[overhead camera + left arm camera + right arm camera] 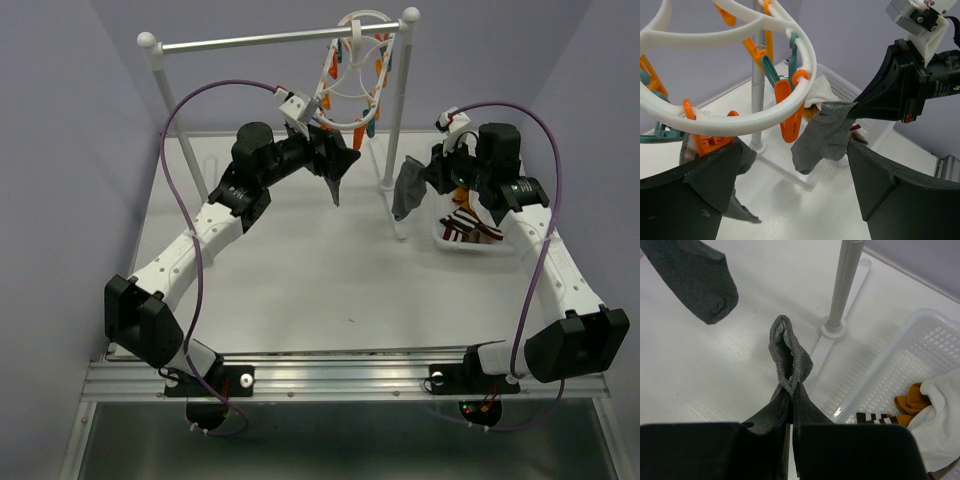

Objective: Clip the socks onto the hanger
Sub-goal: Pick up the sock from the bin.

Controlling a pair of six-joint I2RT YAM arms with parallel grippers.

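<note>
Right hand pinches a grey sock near the hanger; left hand gapes open.

Hanger white, with orange clips and teal clips. Grey sock plain mid-grey, ribbed cuff. Charcoal sock plain, darker grey. Basket white, perforated grid. In it: striped sock brown-and-white, mustard sock orange-yellow, white sock plain. Rail post grey metal. Table white. Wall lavender.
</note>
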